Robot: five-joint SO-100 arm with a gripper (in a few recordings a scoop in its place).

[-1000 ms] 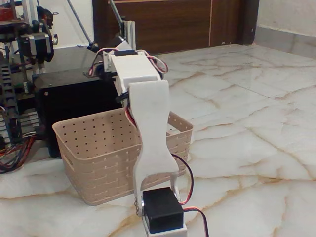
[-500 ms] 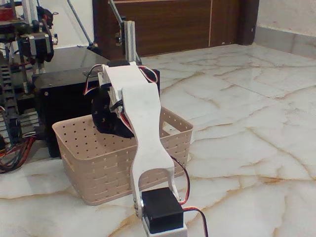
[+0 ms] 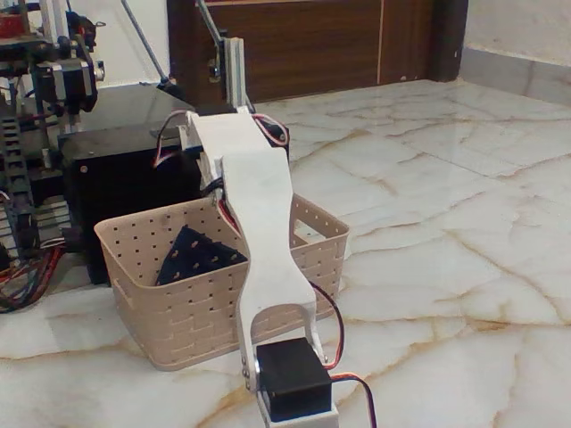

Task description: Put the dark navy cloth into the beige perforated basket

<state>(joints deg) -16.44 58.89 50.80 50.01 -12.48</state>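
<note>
The dark navy cloth (image 3: 198,254), with faint pale dots, lies inside the beige perforated basket (image 3: 192,308), leaning against its back left wall. Nothing holds the cloth. My white arm (image 3: 263,232) rises in front of the basket's right half and bends over it. The wrist (image 3: 203,135) sits above the basket's back rim. The gripper's fingers are hidden behind the arm, so their state does not show.
A large glossy black box (image 3: 125,183) stands right behind the basket. A metal frame with cables (image 3: 31,134) is at the far left. The arm's base with a black motor (image 3: 290,379) sits at the front. Marble floor stretches to the right.
The cloth, held above the basket half a second ago, now lies inside it, let go. The arm's upper end has lifted slightly towards the back.
</note>
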